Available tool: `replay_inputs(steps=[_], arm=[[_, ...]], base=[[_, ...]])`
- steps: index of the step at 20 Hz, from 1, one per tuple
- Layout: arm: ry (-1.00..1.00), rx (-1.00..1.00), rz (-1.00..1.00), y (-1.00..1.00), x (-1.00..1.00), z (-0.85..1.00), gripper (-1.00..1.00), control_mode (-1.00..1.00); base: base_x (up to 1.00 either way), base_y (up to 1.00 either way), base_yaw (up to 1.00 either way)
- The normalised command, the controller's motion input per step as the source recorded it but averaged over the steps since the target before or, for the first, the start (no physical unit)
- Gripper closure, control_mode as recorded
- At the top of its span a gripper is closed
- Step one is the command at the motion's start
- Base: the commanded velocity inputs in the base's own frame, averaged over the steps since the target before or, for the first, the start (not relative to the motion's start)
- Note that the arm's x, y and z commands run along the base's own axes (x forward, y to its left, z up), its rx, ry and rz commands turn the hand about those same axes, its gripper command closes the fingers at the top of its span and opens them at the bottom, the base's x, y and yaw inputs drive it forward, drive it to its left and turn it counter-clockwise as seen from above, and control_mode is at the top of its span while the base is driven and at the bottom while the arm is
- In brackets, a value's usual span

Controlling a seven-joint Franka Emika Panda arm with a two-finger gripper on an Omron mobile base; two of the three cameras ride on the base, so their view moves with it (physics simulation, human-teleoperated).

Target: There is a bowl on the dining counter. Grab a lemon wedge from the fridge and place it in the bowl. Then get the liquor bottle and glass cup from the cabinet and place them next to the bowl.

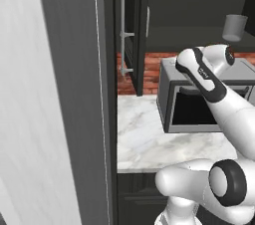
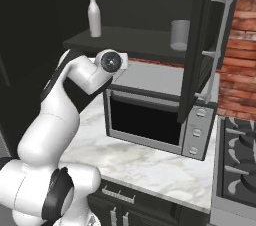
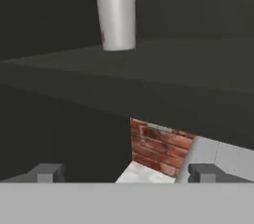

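Pale grey and smooth, the liquor bottle (image 2: pixel 93 15) stands upright on the dark cabinet shelf (image 2: pixel 135 37), slim neck pointing straight up, long axis vertical. The glass cup (image 2: pixel 180 34), a stubby cylinder, sits well apart on the same shelf. The gripper (image 3: pixel 124 172) hangs below the shelf edge, jaws spread wide, holding nothing. Boxy microwave (image 2: pixel 155 115) sits on the marble counter (image 2: pixel 150 165).

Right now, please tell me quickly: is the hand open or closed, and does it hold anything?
Hand: open, fingertips wide apart, holding nothing; it faces the cabinet shelf below the liquor bottle.
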Motion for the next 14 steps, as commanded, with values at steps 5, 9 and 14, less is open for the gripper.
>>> replay_inputs(steps=[5,9,14], arm=[[-0.09,-0.09,0.08,0.01,0.12,0.66,-1.00,-1.00],[-0.08,-0.06,0.06,0.01,0.07,0.53,-1.00,-1.00],[-0.11,-0.05,0.03,0.00,0.10,0.62,-1.00,-1.00]], base=[[0.00,0.00,0.00],[0.00,0.00,0.00],[0.00,0.00,0.00]])
